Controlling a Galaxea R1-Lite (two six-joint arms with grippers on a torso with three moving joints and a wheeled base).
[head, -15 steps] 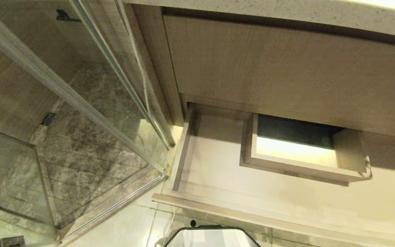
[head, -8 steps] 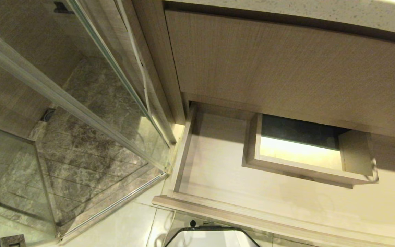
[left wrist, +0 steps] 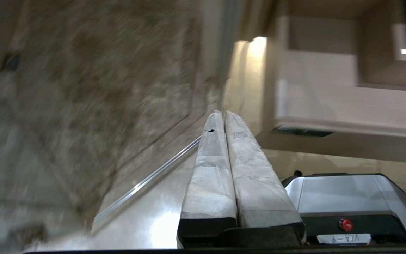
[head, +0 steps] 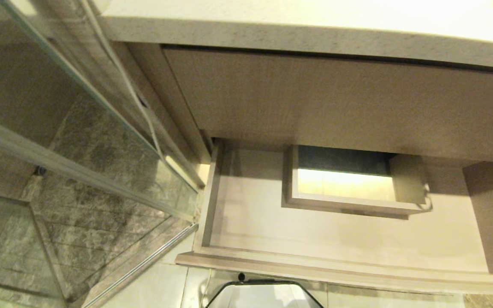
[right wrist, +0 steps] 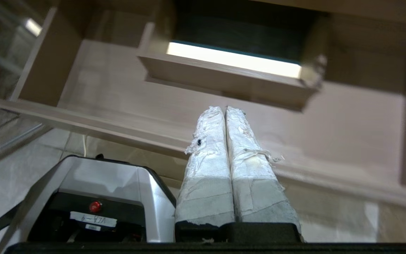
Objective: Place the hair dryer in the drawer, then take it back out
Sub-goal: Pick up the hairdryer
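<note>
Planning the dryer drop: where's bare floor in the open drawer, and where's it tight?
The wide light-brown wood-grain drawer is open with nothing in it. Free patches: the broad strip between the front rail and the boxed rectangular cutout, plus the bay beside the left wall. Tightest behind, under the taller wood-grain panel.

Drawer (head: 336, 239) right end near the frame edge; left wrist view motion-blurred.

Grey base (right wrist: 100, 183) with red button (right wrist: 95, 206); white-taped gripper fingers (right wrist: 206, 165).

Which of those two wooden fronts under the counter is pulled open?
The lower one, the drawer: it juts out, showing its bare floor. The taller panel above stays flush under the countertop.
</note>
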